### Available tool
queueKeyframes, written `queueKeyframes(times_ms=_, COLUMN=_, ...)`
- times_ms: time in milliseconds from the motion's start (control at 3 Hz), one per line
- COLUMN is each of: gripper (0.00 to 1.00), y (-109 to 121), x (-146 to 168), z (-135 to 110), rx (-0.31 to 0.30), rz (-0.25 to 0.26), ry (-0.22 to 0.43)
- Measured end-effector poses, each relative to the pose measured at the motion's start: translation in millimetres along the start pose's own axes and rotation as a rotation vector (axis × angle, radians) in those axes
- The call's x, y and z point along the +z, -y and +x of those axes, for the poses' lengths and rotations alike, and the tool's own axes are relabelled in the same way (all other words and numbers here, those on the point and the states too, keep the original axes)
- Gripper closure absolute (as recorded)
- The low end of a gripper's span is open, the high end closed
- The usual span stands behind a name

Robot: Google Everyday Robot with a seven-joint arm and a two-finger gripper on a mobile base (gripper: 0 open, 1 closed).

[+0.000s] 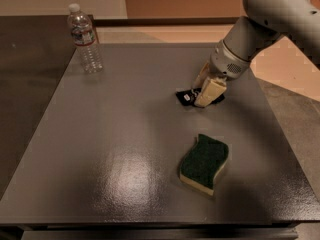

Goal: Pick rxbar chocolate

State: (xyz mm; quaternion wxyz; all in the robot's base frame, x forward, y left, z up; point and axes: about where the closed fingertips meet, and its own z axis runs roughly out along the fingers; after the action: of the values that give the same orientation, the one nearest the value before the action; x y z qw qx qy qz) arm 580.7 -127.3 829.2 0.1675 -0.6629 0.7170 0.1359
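The rxbar chocolate [185, 97] is a small flat black wrapper with white lettering, lying on the grey table [115, 134] right of centre. My gripper [201, 98] is down on the table right at the bar, covering its middle. Black ends of the wrapper show to the left of the gripper and to its right. The pale grey arm [260, 24] comes in from the upper right. The bar still rests on the table.
A wavy dark green sponge with a yellow underside [204, 163] lies in front of the bar, nearer the front edge. A clear plastic water bottle [85, 40] stands upright at the table's far left corner. The floor drops away past the table's right edge.
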Motion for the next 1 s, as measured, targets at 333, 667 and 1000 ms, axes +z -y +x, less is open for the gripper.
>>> queueKeyframes(times_ms=333, gripper=0.88, y=0, x=-2, z=-1, rx=0.0, rz=0.0, ry=0.0)
queueKeyframes(times_ms=667, gripper=1.0, y=0, x=-2, z=-1, rx=0.0, rz=0.0, ry=0.0)
queueKeyframes(times_ms=1000, gripper=1.0, y=2, x=-21, z=-19, rx=-0.012, rz=-0.003, ry=0.036)
